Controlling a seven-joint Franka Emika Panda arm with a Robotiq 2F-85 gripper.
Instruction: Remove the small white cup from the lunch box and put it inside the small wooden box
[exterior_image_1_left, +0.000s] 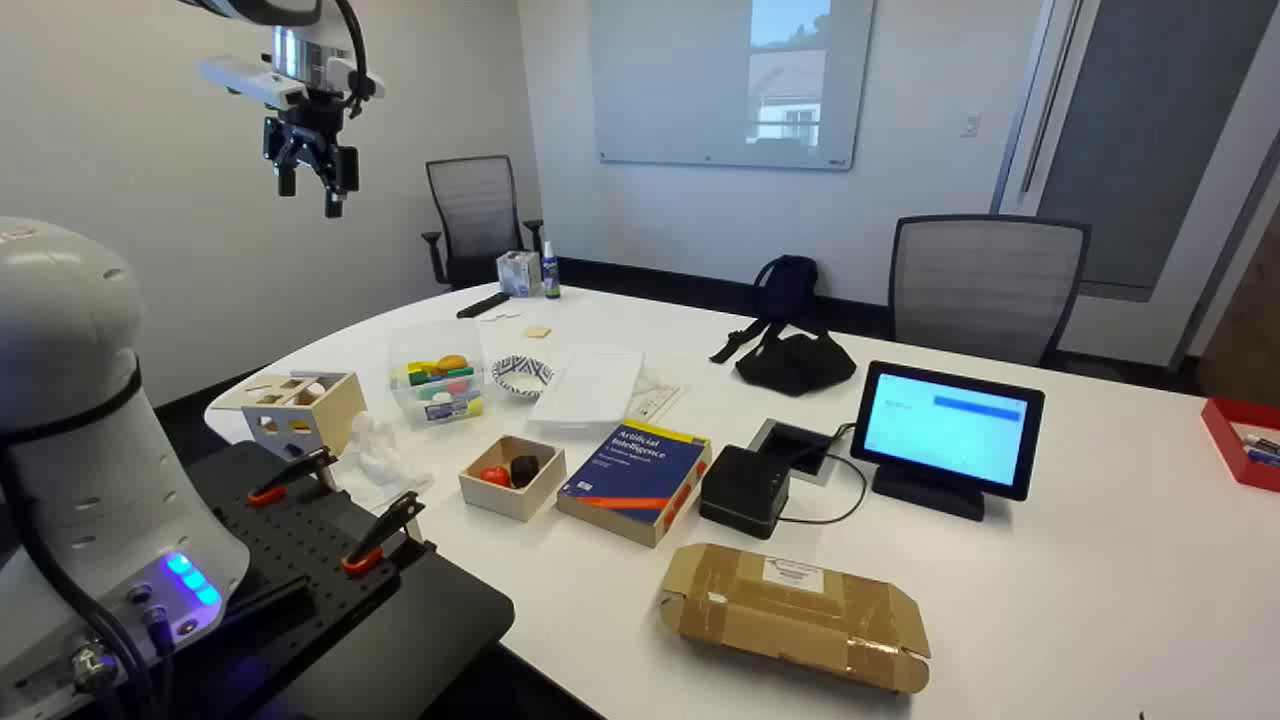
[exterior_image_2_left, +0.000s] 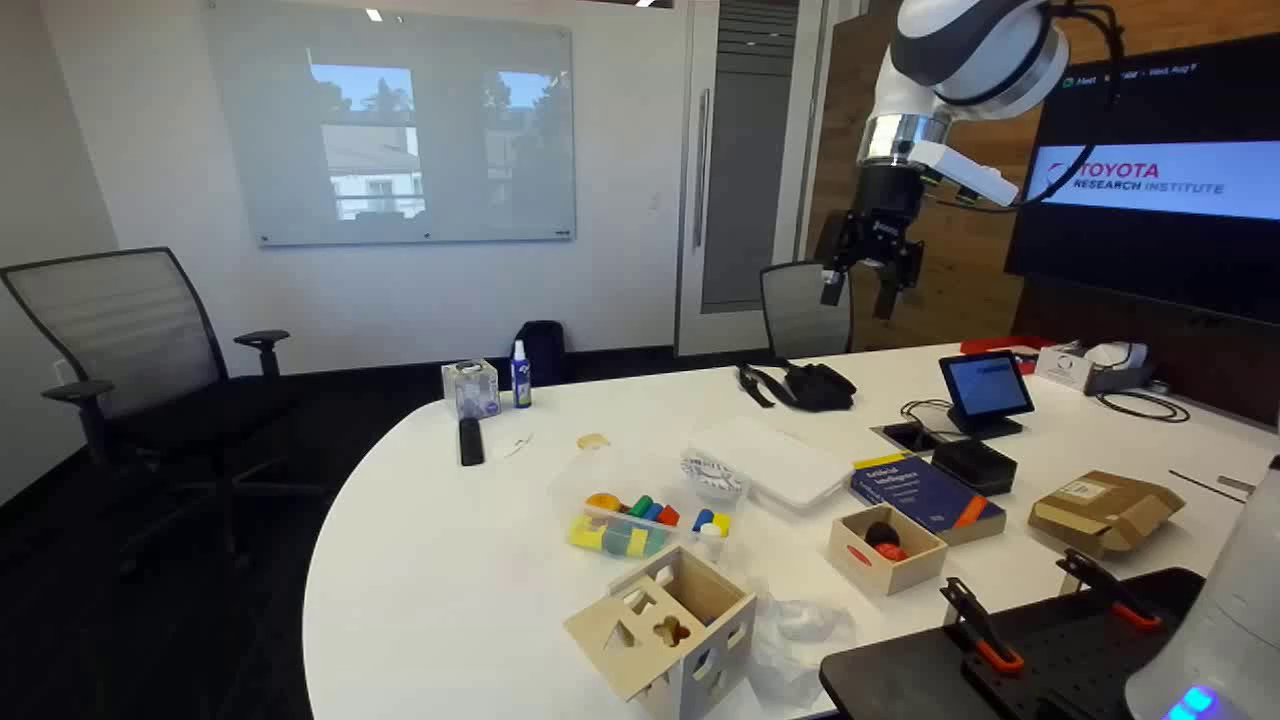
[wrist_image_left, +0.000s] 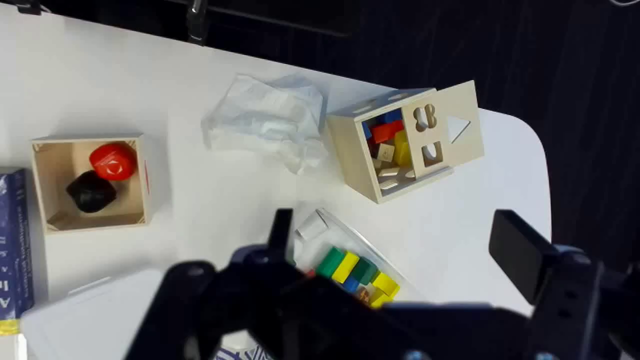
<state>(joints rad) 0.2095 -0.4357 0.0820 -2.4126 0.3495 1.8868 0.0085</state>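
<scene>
Fingers (wrist_image_left: 517, 255) of the black two-finger gripper (exterior_image_1_left: 311, 194) stand wide apart, high above the white table (exterior_image_1_left: 1080, 600) and well apart from the small, square, light-wood box (exterior_image_2_left: 915, 573) with low walls. Inside that wooden box lie a red rounded object (wrist_image_left: 114, 161) and a black rounded object (wrist_image_left: 91, 191), close against each other. In the wrist view, the translucent plastic rectangular lunch box (wrist_image_left: 345, 240) is below and to the right of the wooden box, partly hidden behind the gripper, with green, yellow and blue blocks (wrist_image_left: 345, 267) in it. What appears to be the small white cup (wrist_image_left: 312, 226), a white cylindrical piece, rests inside the lunch box at a corner on the side facing the wooden box; whether it is hollow cannot be made out.

In the same view, a thick blue book (wrist_image_left: 12, 245) with a yellow strip lies just to the left of the wooden box; a crumpled see-through plastic wrapping (wrist_image_left: 265, 125) lies to its right, and farther right stands a light-wood shape-sorter cube (wrist_image_left: 351, 155) with cut-out holes and coloured pieces (wrist_image_left: 385, 132) inside. In an exterior view, a flat white rectangular panel (exterior_image_1_left: 590, 388) and a bowl (exterior_image_1_left: 520, 377) patterned in dark and white lie behind the wooden box, and a brown cardboard package (exterior_image_1_left: 795, 620) is in front of it to the right.
</scene>
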